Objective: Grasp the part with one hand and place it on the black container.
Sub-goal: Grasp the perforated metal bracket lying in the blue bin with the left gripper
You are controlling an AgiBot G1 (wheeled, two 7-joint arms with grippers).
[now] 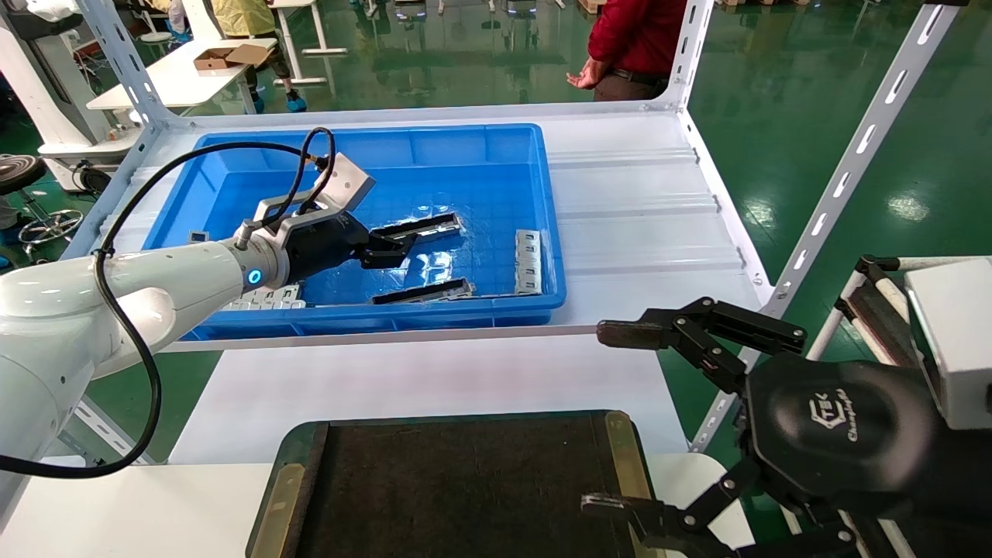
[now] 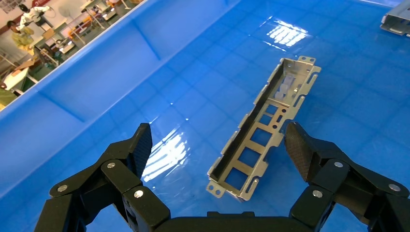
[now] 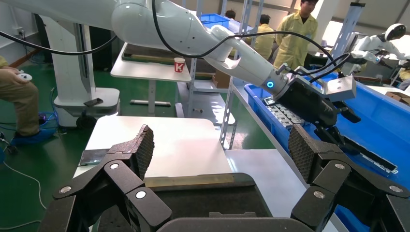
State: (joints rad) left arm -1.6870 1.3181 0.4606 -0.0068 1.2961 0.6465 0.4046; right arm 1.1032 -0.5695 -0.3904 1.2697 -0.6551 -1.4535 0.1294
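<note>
The part (image 2: 263, 130), a slim silver-grey metal bar with rectangular cutouts, lies on the floor of the blue bin (image 1: 496, 147). In the head view the part (image 1: 422, 225) is just ahead of my left gripper (image 1: 390, 249). My left gripper (image 2: 218, 142) is open and hovers over the part's near end, which lies between the fingers, nearer one of them and not touching. The black container (image 1: 465, 488) sits at the near table edge. My right gripper (image 1: 612, 418) is open and empty beside the container's right rim, and the container also shows under it in the right wrist view (image 3: 208, 198).
One more slim bar lies in the bin, and grey cage blocks (image 1: 263, 298) sit at its near left corner. White shelf uprights (image 1: 852, 155) stand on the right. A person in red (image 1: 635, 39) stands behind the shelf.
</note>
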